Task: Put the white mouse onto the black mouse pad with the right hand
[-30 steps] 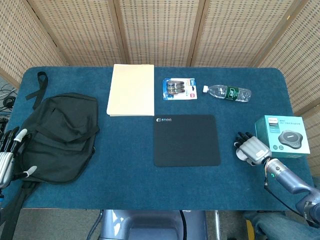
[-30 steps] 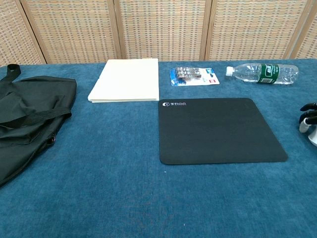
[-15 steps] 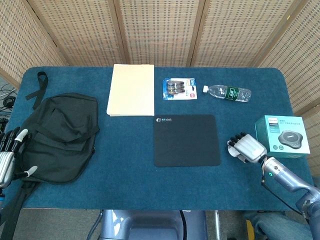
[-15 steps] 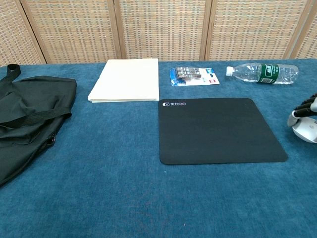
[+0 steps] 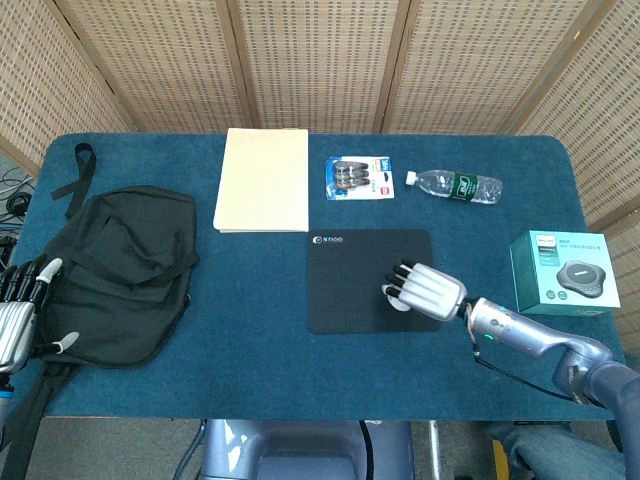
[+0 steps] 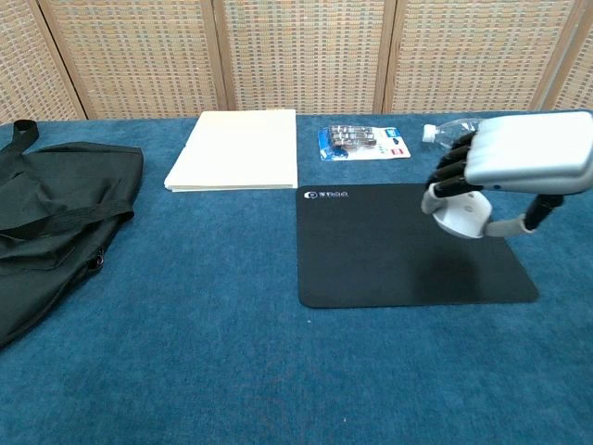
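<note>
A blue tabletop (image 5: 260,340) is seen before woven screens, with a wide bare strip along its near edge and open cloth between the bag (image 5: 120,275) and the pad (image 5: 372,280). The mouse (image 6: 463,215) is gripped from above by the right hand (image 5: 425,288), held over the pad's right half and apparently just clear of it. The left hand (image 5: 18,310) is seen at the tabletop's left edge beside the bag, fingers apart and holding nothing.

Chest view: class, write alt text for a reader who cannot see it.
The right hand holds the white mouse over the black mouse pad on a blue table. Behind lie a cream folder, a battery pack and a water bottle; a black bag sits left.
</note>
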Controlling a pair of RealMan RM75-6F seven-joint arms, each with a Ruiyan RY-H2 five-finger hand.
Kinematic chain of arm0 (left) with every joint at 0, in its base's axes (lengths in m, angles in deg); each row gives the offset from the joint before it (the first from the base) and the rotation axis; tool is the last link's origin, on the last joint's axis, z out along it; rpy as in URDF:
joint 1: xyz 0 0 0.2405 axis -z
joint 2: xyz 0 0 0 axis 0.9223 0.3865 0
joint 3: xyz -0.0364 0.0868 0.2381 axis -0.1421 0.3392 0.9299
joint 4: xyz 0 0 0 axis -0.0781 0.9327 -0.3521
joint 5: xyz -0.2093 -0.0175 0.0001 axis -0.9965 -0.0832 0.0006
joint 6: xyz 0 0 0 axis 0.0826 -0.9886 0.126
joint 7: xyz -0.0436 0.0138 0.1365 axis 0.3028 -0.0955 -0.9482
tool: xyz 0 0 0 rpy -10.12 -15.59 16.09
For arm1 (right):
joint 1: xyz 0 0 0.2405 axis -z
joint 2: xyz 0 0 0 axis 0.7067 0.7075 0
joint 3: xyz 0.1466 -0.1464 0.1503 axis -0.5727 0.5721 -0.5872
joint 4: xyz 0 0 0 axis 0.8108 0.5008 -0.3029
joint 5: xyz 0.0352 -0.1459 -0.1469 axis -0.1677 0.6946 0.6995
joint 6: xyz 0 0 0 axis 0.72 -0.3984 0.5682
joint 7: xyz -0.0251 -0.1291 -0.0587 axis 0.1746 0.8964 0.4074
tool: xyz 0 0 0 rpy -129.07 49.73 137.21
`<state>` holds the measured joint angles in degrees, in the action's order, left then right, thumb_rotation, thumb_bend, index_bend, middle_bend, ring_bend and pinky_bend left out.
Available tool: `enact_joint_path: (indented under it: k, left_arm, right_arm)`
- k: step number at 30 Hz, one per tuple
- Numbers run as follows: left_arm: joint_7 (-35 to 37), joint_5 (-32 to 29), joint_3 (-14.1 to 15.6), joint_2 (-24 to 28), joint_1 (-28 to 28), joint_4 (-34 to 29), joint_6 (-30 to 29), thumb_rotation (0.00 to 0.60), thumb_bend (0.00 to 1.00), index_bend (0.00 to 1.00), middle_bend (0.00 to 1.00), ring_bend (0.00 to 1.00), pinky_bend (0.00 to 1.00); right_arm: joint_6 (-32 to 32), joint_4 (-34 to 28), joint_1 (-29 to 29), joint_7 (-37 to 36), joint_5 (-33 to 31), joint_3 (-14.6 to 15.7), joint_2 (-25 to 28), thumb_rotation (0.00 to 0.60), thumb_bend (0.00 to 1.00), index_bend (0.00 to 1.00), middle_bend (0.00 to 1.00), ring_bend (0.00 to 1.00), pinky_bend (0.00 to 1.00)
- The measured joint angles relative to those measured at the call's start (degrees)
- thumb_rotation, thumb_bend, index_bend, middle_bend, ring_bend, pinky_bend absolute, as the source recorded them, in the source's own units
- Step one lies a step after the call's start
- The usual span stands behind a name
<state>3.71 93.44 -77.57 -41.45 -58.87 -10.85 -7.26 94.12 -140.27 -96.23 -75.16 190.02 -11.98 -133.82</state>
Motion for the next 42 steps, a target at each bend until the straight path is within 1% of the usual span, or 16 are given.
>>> enact_joint_path:
  k: [3,7,12,17,19,20,22,24,25,26,27,30,36,40,42]
  left_arm:
    - [0.43,-0.32,-0.09,0.09,0.06,0.26,0.24,0.6,0.0,0.0,0.0,0.0,0.0]
    - [1.15,-1.12,-0.26,0.2,0.18,0.68,0.9,0.6,0.0,0.0,0.0,0.0,0.0]
    - [1.85,-2.02,-0.39,0.26,0.56,1.44,2.18,0.6,0.0,0.0,0.0,0.0,0.0]
    - [3.03,-2.85,-0.64,0.31,1.1,2.22,3.52,0.6,0.0,0.0,0.0,0.0,0.0]
    - [3.37,-3.07,-0.68,0.36,1.26,2.27,3.9,0.6,0.0,0.0,0.0,0.0,0.0]
    - [3.37,-3.09,-0.69,0.37,1.3,2.3,3.93,0.6,0.0,0.0,0.0,0.0,0.0]
    - [3.18,-3.17,-0.71,0.35,1.36,2.33,3.94,0.6,0.0,0.0,0.0,0.0,0.0]
    - [3.12,-3.33,-0.73,0.33,1.38,2.34,3.98,0.6,0.0,0.0,0.0,0.0,0.0]
    - [3.07,-3.49,-0.77,0.31,1.38,2.37,3.98,0.6,0.0,0.0,0.0,0.0,0.0]
    - [3.04,-3.62,-0.82,0.28,1.38,2.39,3.98,0.6,0.0,0.0,0.0,0.0,0.0]
    - [3.02,-3.7,-0.86,0.26,1.39,2.4,3.97,0.6,0.0,0.0,0.0,0.0,0.0]
    - [3.01,-3.82,-0.94,0.32,1.41,2.36,3.91,0.6,0.0,0.0,0.0,0.0,0.0]
    - [3.18,-3.81,-0.94,0.46,1.39,2.25,3.8,0.6,0.0,0.0,0.0,0.0,0.0]
    - [3.33,-3.36,-0.73,0.54,1.33,2.11,3.66,0.6,0.0,0.0,0.0,0.0,0.0]
    - [3.4,-3.09,-0.64,0.6,1.26,2.01,3.45,0.6,0.0,0.0,0.0,0.0,0.0]
  right_arm:
    - [-3.6,-2.04,-4.27,3.44,1.75,-1.02,-0.07,0.6,0.75,0.52,0.45,0.32,0.34]
    - [-6.32,-0.99,-8.54,4.75,4.67,-1.29,-2.51,0.6,0.78,0.53,0.46,0.34,0.36]
    - [-6.99,4.94,-10.48,2.96,6.64,-0.15,-6.91,0.6,0.78,0.53,0.46,0.34,0.36]
    - [-6.22,12.92,-11.43,0.07,8.46,2.47,-11.94,0.6,0.78,0.53,0.45,0.34,0.36]
    - [-5.14,15.58,-11.56,-1.11,9.09,3.61,-13.45,0.6,0.78,0.52,0.42,0.33,0.36]
    - [-4.7,16.58,-11.56,-1.55,9.24,3.99,-13.98,0.6,0.77,0.5,0.38,0.31,0.36]
    - [-3.85,18.66,-11.48,-2.0,9.39,4.63,-15.03,0.6,0.71,0.37,0.26,0.22,0.36]
    - [-3.23,20.12,-11.34,-1.62,9.44,4.98,-15.74,0.6,0.59,0.14,0.07,0.08,0.33]
    - [-2.79,20.89,-11.21,-1.17,9.4,5.18,-16.11,0.6,0.55,0.08,0.03,0.05,0.31]
    - [-2.56,21.31,-11.12,-0.83,9.32,5.31,-16.27,0.6,0.48,0.03,0.0,0.01,0.27]
    - [-2.37,21.55,-11.05,-0.57,9.25,5.44,-16.37,0.6,0.43,0.0,0.0,0.0,0.22]
    - [-1.73,21.8,-10.98,0.03,8.85,5.68,-16.19,0.6,0.38,0.0,0.0,0.0,0.17]
    - [-0.67,19.82,-10.59,1.42,7.66,5.74,-13.92,0.6,0.36,0.0,0.0,0.0,0.17]
    - [0.91,16.74,-9.79,3.41,6.81,5.49,-11.25,0.6,0.36,0.0,0.0,0.0,0.17]
    - [2.28,14.58,-8.87,4.48,5.99,5.04,-9.65,0.6,0.33,0.0,0.0,0.0,0.17]
